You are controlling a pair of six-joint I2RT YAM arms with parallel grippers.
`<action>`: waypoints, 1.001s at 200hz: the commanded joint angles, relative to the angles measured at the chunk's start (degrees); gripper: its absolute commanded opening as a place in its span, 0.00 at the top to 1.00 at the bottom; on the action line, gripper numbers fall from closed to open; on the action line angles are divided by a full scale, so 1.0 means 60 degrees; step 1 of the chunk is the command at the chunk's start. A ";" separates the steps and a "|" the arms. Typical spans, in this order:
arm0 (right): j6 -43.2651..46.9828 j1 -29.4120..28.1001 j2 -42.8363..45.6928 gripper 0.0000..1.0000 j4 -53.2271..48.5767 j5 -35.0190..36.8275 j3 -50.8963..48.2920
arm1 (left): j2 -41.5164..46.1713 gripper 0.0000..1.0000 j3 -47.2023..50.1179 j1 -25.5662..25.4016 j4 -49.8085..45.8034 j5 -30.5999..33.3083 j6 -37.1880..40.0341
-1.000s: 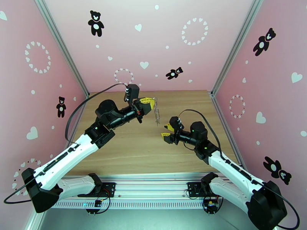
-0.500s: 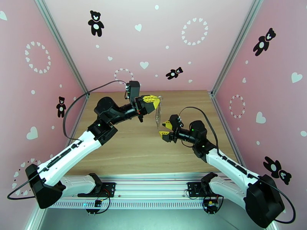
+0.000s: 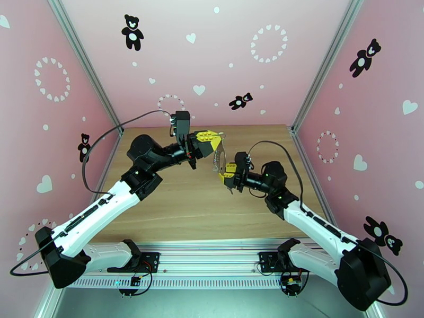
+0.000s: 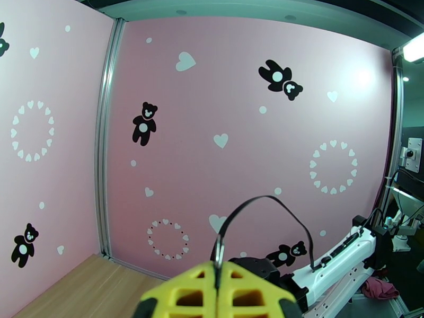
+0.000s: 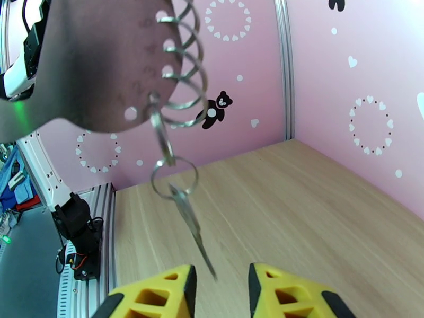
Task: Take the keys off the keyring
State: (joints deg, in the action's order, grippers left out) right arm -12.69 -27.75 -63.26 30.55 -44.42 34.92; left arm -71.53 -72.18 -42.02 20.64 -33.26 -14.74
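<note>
**Nearly within reach: a key dangles at the mouth of the right hand**

Now the key, a slim grey metal blade, hangs point-down from the keyring. The keyring is a string of small wire loops joined to a silvery spring coil and a flat brownish tag punched with holes. The whole bunch is in the air, straight below the left hand and well above the table. That hand's yellow fingers are pressed together on a thin metal loop at the top of the keyring. The right hand sits just beneath the key, its two yellow fingers partly apart with a clear gap. The key's tip dips to the mouth of that gap and touches neither finger, so this hand has hold of nothing. Whether a second key hangs behind the first I cannot tell.

By the look of it, the bunch is light and free to swing, and the key will twist away from a nudge. The key itself should be stiff, thin and slick. A hold across its flat faces, up near the head, seems safer than a pinch at the narrow tip. The wire loop is likely springy and will resist being worked open, so the left hand's clamp must stand firm against the pull.

No brand, label or readable writing shows; faint marks on the tag are too blurred to read.
</note>
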 commanded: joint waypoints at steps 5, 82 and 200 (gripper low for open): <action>-0.0085 -0.0114 -0.0175 0.68 0.0142 -0.0431 0.0540 | 0.0076 1.00 -0.0164 0.0060 0.0348 -0.0040 -0.0109; 0.0016 -0.0444 -0.0371 0.69 -0.0179 -0.0593 0.0895 | 0.0087 1.00 -0.0100 0.0060 0.0500 0.0009 -0.0154; 0.0461 -0.0466 -0.0304 0.99 -0.1179 -0.0236 0.1091 | 0.0326 1.00 0.0056 0.0060 0.0318 0.0530 0.0136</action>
State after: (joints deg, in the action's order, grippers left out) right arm -11.31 -30.30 -65.82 27.00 -47.09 39.29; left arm -71.50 -72.14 -42.02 21.45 -32.32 -14.83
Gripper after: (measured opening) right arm 0.047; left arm 0.043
